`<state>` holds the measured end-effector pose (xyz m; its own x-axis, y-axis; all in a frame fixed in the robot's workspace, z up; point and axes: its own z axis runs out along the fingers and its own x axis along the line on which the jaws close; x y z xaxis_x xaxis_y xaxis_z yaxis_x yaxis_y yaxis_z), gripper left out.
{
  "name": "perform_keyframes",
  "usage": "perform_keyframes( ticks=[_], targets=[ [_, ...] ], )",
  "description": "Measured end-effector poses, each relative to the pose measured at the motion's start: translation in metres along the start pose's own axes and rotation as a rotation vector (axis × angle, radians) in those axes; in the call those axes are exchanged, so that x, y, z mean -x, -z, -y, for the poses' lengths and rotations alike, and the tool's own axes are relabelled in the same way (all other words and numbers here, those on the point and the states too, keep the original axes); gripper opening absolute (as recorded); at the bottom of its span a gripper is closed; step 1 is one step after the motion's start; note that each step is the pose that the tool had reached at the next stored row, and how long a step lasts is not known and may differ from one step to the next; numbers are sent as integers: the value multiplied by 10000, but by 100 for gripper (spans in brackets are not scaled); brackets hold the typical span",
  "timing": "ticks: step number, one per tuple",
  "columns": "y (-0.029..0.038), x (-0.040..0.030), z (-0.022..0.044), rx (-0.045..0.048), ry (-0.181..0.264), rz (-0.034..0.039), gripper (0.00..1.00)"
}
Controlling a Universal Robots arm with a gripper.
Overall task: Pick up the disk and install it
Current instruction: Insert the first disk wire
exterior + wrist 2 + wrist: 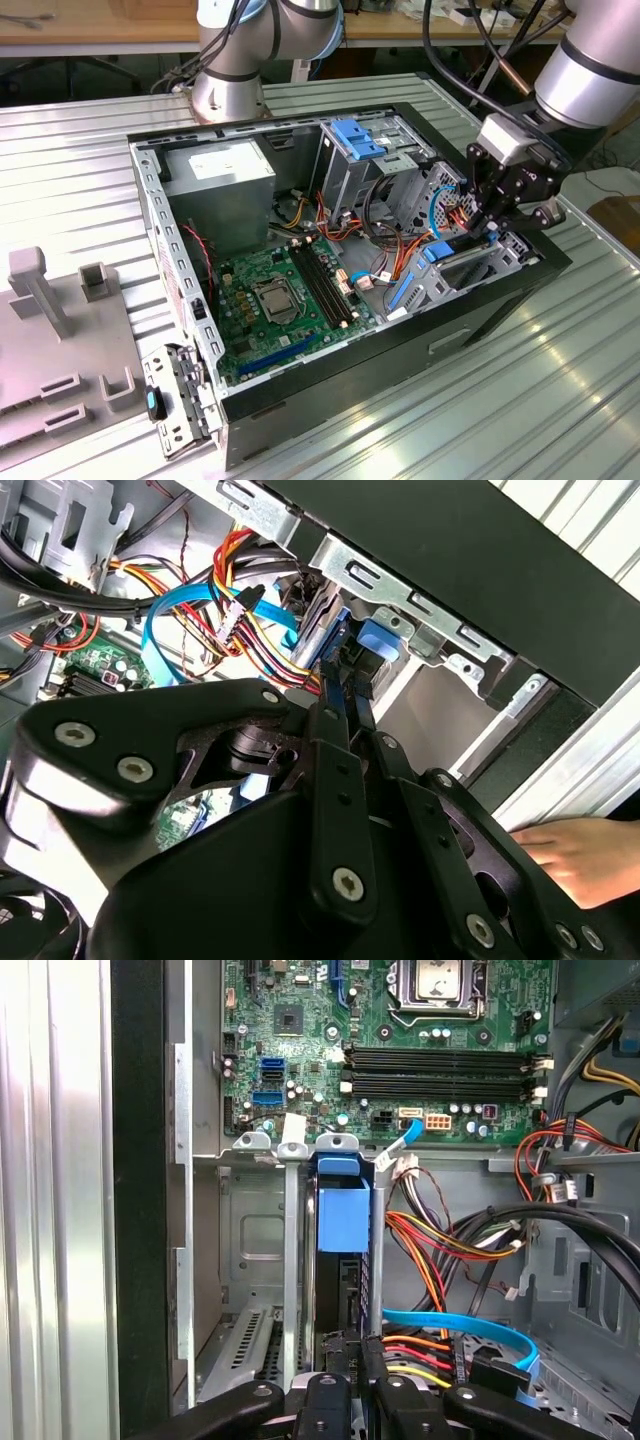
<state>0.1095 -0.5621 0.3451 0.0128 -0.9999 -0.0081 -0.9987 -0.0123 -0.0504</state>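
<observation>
While lowered in bay: disk (342, 1225) stands on edge
Claw (358, 1352): clamped on disk's end
Handling: likely stiff, fragile; hold by blue frame rails

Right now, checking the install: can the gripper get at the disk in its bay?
Probably yes: the gripper is already closed on the disk, which stands edge-on in the metal bay; cables lie beside it, not across.

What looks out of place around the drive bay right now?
A person's hand rests beside the case in the second wrist view, close to the claw, which is shut on the disk standing in its bay.
</observation>
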Motion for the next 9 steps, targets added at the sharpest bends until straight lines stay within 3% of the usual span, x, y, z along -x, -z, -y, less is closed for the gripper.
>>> perform_keyframes(
  ticks=[9],
  targets=[
    [19,13,3,-1,-64,-1,16]
  ],
)
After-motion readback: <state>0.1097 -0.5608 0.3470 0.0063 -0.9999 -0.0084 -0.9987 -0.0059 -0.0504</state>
